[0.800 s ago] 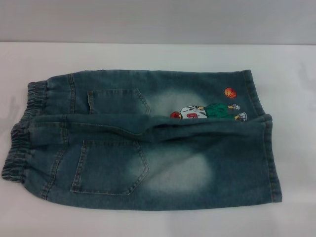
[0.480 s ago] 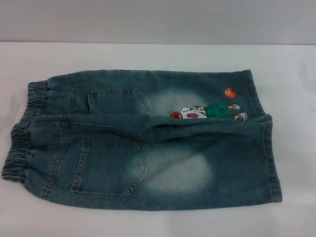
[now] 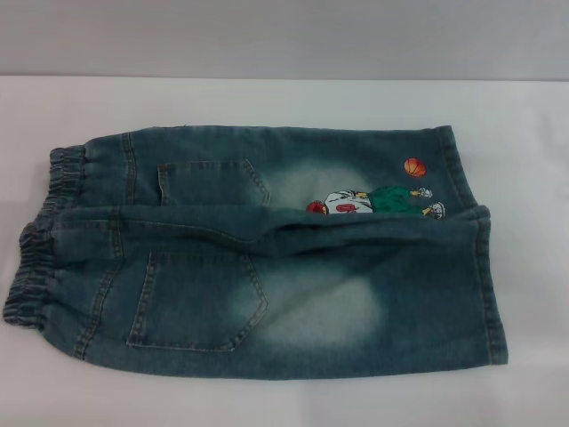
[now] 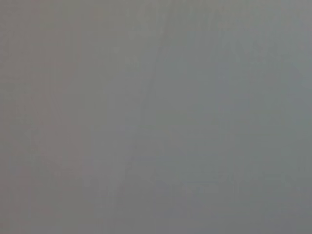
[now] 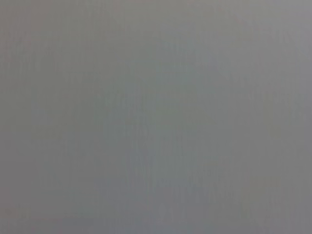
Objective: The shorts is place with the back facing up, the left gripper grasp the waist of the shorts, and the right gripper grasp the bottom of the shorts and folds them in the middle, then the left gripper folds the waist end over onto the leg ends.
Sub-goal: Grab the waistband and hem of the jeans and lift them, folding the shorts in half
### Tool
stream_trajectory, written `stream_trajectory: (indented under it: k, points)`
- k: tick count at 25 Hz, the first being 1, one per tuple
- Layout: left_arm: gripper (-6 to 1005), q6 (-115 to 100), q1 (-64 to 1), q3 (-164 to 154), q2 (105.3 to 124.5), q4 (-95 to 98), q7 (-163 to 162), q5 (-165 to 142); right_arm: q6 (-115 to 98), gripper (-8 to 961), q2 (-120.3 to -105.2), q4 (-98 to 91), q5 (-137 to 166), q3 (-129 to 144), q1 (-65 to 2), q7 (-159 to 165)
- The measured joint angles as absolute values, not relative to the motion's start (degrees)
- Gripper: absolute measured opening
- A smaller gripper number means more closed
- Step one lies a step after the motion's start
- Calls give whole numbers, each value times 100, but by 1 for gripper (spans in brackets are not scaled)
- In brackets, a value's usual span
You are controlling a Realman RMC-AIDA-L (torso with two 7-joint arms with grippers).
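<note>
A: Shorts [image 3: 258, 258], blue denim, spread flat on white table [image 3: 533, 124], back side up, filling the middle of the head view. Elastic waist [image 3: 40, 240] at 9 o'clock, leg ends [image 3: 480, 258] at 3 o'clock. Two back pockets [image 3: 200, 298] showing, one on each half.

B: Any brand or writing to read?

A: No readable brand or label. Only a cartoon print [image 3: 373, 203] on the far leg, toward 2 o'clock: a figure in white and green, with an orange basketball [image 3: 414, 166] just above. Small red marks on the white part, too small to read. Near leg partly over the lower part of the print.

B: Edges and free room?

A: Near hem close to the lower border of the head view at 6 o'clock. Waist almost touching the border at 9 o'clock. Bare table strip at 12 o'clock up to the grey wall [image 3: 284, 36], and another bare strip past the leg ends at 3 o'clock.

B: And the grippers?

A: Neither left gripper nor right gripper visible anywhere, so impossible to say open or closed. Both wrist views only plain grey.
</note>
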State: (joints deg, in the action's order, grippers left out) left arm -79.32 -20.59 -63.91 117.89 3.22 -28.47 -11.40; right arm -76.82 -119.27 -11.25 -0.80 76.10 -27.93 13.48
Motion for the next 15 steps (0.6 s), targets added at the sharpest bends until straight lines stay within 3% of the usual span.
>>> stream_trajectory:
  k: [7, 10, 11, 12, 14, 15]
  points:
    - [848, -7948, -1920, -6795, 11740, 856, -3591, -1148, -7709, 576, -11909, -1164, -77, 7629, -2791, 1844]
    - [846, -7809, -1948, -7636, 11342, 1289, -4971, -1319, -7728, 577, -11909, -1141, -38, 7658, -2786, 2138]
    - [845, -7809, -1948, -7636, 11342, 1289, -4971, -1319, -7722, 577, -11908, -1127, -37, 7661, -2790, 2191]
    - [844, -7764, -2103, -8014, 11020, 1406, -5931, -1749, -7722, 577, -11908, -1127, -37, 7661, -2790, 2191]
    - [845, -7788, -2196, -8039, 10808, 1536, -6606, -2263, -7706, 577, -11907, -1110, -34, 7664, -2789, 2226]
    - [845, -7788, -2196, -8039, 10808, 1536, -6606, -2263, -7704, 577, -11908, -1107, -31, 7664, -2786, 2228]
